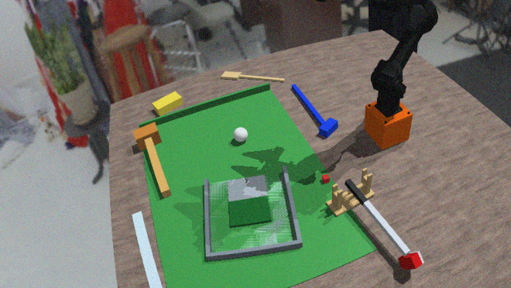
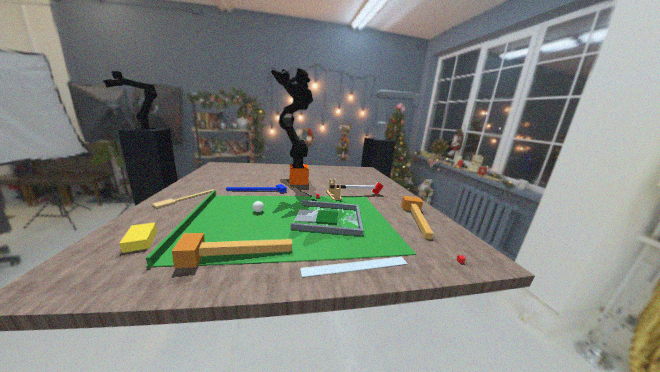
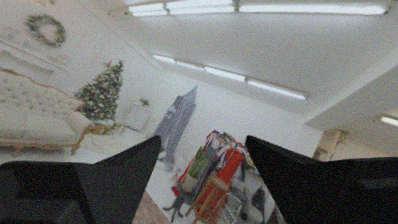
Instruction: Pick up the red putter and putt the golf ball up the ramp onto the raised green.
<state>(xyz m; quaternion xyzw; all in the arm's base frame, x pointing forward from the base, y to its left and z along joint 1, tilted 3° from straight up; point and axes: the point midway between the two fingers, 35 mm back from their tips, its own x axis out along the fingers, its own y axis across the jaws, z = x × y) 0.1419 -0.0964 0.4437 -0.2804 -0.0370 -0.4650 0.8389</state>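
Note:
The red putter (image 1: 385, 226) (image 2: 378, 188) has a red head, a pale shaft and a black grip. It rests on a small wooden stand (image 1: 337, 200) at the mat's right edge in the top view. The white golf ball (image 1: 240, 134) (image 2: 258, 206) sits on the green mat (image 1: 186, 143) (image 2: 225, 230). A grey ramp (image 1: 255, 182) (image 2: 306, 216) leads up to the raised dark green square (image 1: 249, 212) (image 2: 327, 216). My gripper (image 2: 287, 74) (image 3: 204, 140) is open and empty, high above the table and far from the putter and ball. It is out of frame in the top view.
A grey-walled frame (image 1: 207, 221) surrounds the raised square. A blue mallet (image 1: 307, 104) lies near the arm's orange base (image 1: 387, 128). An orange mallet (image 1: 158, 166), a yellow block (image 1: 167, 103), a wooden paddle (image 1: 231, 75) and a pale strip (image 1: 145, 248) lie around. A red cube (image 1: 326, 179) is near the stand.

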